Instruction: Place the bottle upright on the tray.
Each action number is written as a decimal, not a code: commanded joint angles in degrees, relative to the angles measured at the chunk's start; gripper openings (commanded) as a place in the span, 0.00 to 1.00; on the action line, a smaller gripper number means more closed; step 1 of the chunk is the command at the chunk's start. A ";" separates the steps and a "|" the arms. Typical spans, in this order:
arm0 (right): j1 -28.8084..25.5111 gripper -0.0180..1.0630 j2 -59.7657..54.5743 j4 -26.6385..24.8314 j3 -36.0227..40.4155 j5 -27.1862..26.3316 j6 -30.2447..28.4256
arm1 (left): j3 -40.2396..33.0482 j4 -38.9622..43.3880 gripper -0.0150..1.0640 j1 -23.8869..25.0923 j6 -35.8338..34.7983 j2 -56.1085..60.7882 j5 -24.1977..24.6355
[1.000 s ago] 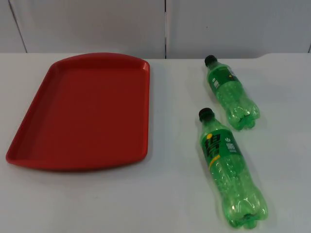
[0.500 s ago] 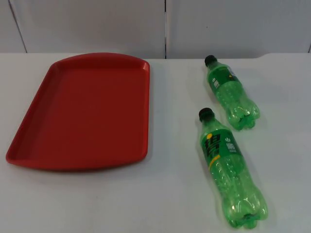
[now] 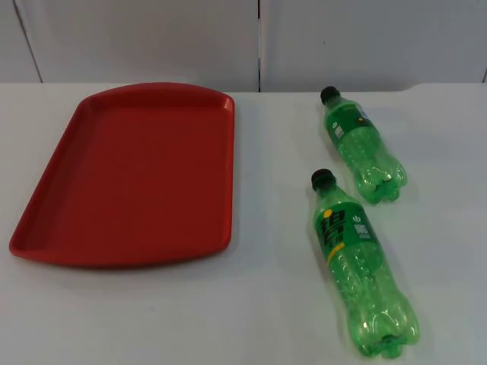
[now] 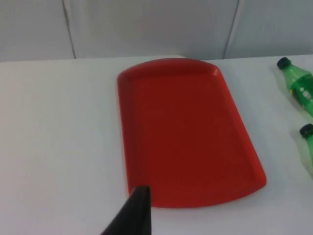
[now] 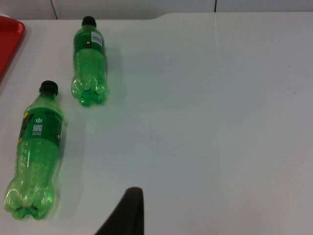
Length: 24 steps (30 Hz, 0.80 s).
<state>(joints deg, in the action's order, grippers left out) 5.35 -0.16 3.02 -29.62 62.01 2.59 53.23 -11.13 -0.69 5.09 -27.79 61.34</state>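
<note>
Top view, tray: you've got the red tray (image 3: 129,179) sitting flat on the left half of the white desk (image 3: 266,304), nothing on it, its far edge close to the grey partition wall (image 3: 152,38).
Far bottle: the green far bottle (image 3: 361,144) lies on its side on the right half of the desk, black cap pointing at the wall, base toward you.
Near bottle: the bigger-looking near bottle (image 3: 358,266) lies on its side too, cap aimed toward the wall; the two are near each other but apart.
Gap: between the tray's right rim and both bottles you have an open strip of bare desk, so neither bottle touches the tray.
Room on the right: right wrist view shows a wide bare stretch of desk beyond the far bottle (image 5: 89,58) and near bottle (image 5: 36,152).
Room on the left: left wrist view shows plain desk beside the tray's (image 4: 186,132) outer long rim.
Left gripper: one black fingertip (image 4: 134,213) hangs above the tray's near corner; can't tell you if it's spread or closed.
Right gripper: one black fingertip (image 5: 128,213) hangs above bare desk beside the near bottle's base; can't tell there either.
</note>
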 commanded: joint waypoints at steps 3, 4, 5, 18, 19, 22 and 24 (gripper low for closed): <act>-0.42 0.99 0.16 -0.31 0.13 -0.16 0.03 | 0.34 -2.69 0.99 0.09 0.67 -2.99 0.02; -0.42 0.99 0.16 -0.31 0.13 -0.16 0.03 | 0.34 -2.69 0.99 0.09 0.67 -2.99 0.02; -0.42 0.99 0.16 -0.31 0.13 -0.16 0.03 | 0.34 -3.28 0.99 0.09 0.86 -3.89 -0.15; -0.42 0.99 0.16 -0.31 0.13 -0.16 0.03 | 0.34 -6.23 0.99 0.09 4.93 -15.65 -0.82; -0.42 0.99 0.16 -0.31 0.13 -0.16 0.03 | 0.34 -6.23 0.99 0.09 4.93 -15.65 -0.82; -0.42 0.99 0.16 -0.31 0.13 -0.16 0.03 | 0.34 -6.69 0.99 0.09 5.80 -20.15 -0.51; -0.42 0.99 0.16 -0.31 0.13 -0.16 0.03 | 0.34 -7.40 0.99 0.09 6.59 -21.22 -0.51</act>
<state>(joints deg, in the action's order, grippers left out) 5.35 -0.16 3.02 -29.62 62.01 2.59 53.23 -17.20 -0.69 10.92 -47.97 61.03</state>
